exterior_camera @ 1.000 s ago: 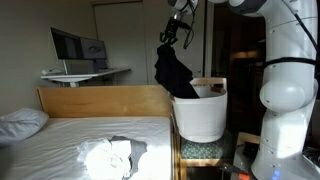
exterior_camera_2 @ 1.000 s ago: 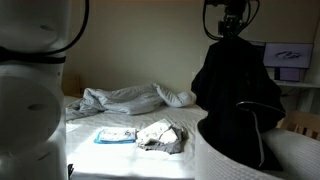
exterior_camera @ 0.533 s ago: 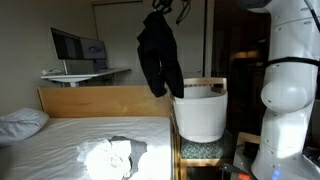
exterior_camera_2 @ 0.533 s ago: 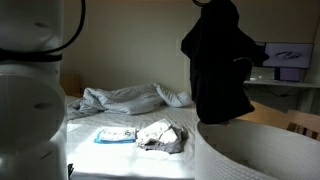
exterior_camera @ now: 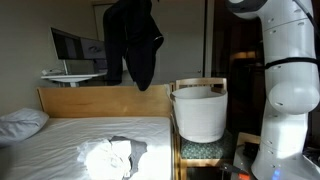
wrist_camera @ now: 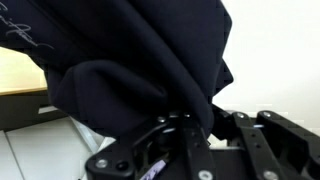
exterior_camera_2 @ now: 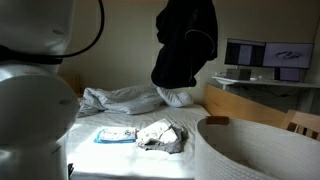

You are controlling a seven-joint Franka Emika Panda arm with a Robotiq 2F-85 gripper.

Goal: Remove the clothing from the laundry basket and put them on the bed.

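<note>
the tool (wrist_camera: 188, 122) is closed tight on the black top (exterior_camera: 132, 40), held high, likely to clear the basket (exterior_camera: 200, 118) and reach the bed (exterior_camera: 60, 130).

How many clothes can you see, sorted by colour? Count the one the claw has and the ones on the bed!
Black garment: 1, hanging from the shut claw
White garment: 1, lying on the bed
Grey garment: 1, lying on the bed against the white one
Blue-and-white garment: 1, folded on the bed
Total: 4
</note>
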